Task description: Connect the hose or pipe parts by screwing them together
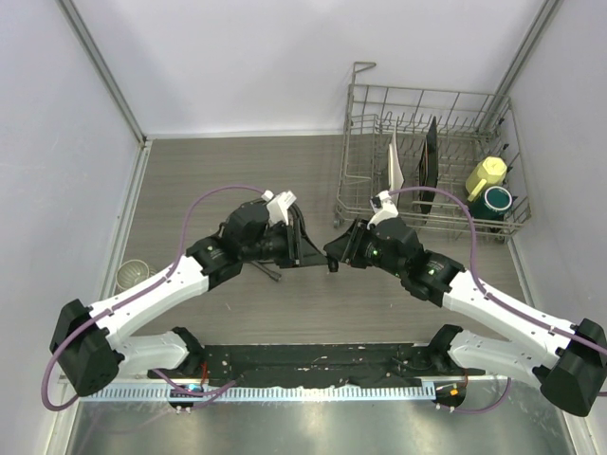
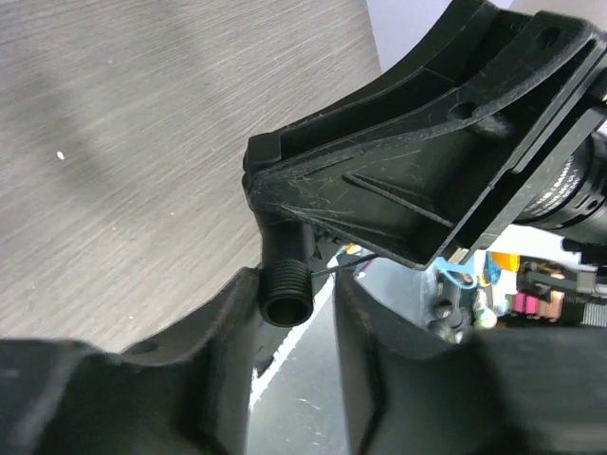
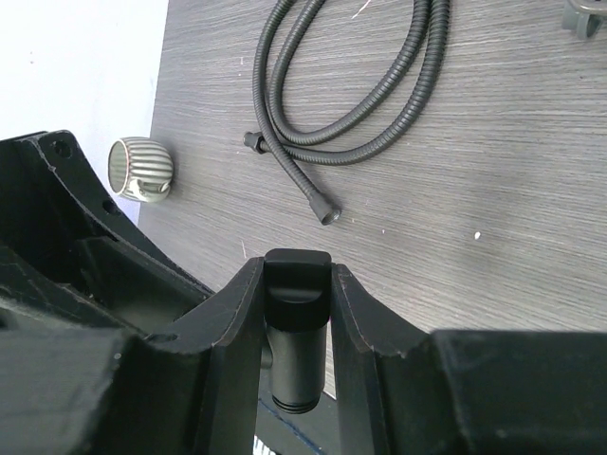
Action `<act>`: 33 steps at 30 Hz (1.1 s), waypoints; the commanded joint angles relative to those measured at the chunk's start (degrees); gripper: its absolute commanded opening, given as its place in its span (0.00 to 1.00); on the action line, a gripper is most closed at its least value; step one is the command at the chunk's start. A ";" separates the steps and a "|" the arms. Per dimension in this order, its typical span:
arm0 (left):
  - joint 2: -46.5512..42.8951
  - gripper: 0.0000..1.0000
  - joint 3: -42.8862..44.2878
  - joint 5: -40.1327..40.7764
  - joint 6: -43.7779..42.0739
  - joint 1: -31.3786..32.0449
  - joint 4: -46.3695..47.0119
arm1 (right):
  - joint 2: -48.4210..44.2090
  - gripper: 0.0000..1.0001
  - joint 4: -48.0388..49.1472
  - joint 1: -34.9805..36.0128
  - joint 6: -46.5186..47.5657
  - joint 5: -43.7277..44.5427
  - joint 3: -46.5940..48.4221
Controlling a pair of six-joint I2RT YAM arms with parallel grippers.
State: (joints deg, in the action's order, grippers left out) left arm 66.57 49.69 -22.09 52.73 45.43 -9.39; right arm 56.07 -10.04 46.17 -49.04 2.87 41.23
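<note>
No joint made yet. Gripping the short, straight fitting [image 3: 297,318] tight in the right pincer [image 3: 297,272], up off the worktop [image 3: 493,190], roughly mid-scene between the two arms. Straddling its threaded stub [image 2: 285,292] with the left pincer [image 2: 296,282]: partly open, touching on one side, a sliver of daylight on the other, so not counting that as a grip. Looks like a hand-over or regrip, not a screwing step. Leaving the hose [image 3: 379,118] looped flat on the worktop, well apart from the fitting, with both end connectors free and nothing threaded onto either. Also spotting a ribbed silver piece [image 3: 140,169] near the worktop edge and a dish rack [image 1: 427,161] at far right, neither involved. Left to do, by judgement: settle the fitting in one pincer with the threads exposed, pick up a hose end, line it up with the stub, spin it on. Rating progress as early: one part in hand, none mated.
</note>
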 commanded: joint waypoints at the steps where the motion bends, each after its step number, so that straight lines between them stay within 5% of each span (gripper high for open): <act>1: 0.41 0.27 0.23 -2.87 0.53 0.36 3.85 | -1.58 0.01 3.36 0.32 -1.24 0.12 1.31; 2: 0.41 0.07 0.32 -2.79 0.36 0.45 3.76 | -1.67 0.02 3.36 0.32 -1.06 0.03 1.39; 3: 0.23 0.02 0.41 -2.79 0.18 0.45 3.76 | -1.84 0.04 3.45 0.23 -0.80 -0.41 1.48; 6: -0.47 0.00 0.67 -3.75 -1.66 0.36 3.59 | -3.42 0.28 3.01 0.23 1.22 -1.55 1.92; 7: -0.91 0.00 0.93 -4.28 -2.62 0.27 3.50 | -4.91 0.49 3.10 0.23 1.92 -2.08 1.92; 8: -1.87 0.00 1.11 -5.06 -4.11 0.27 3.32 | -5.62 0.57 3.53 0.15 2.62 -4.08 1.83; 13: -5.65 0.00 2.34 -8.49 -6.32 -1.22 2.97 | -10.89 0.74 5.12 -0.29 4.13 -11.20 1.04; 20: -13.29 0.00 0.59 -14.56 -6.59 -1.57 7.01 | -15.55 0.78 16.25 -0.65 -1.58 -26.31 -2.38; 33: -19.46 0.00 -0.30 -16.06 -6.41 -1.57 9.57 | -16.96 0.67 24.55 -0.73 -5.55 -30.83 -5.99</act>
State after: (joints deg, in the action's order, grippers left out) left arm 48.47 47.64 -37.23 47.37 43.75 -5.96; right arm 38.04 12.80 45.19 -53.10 -24.82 35.86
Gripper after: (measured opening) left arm 0.215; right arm 0.690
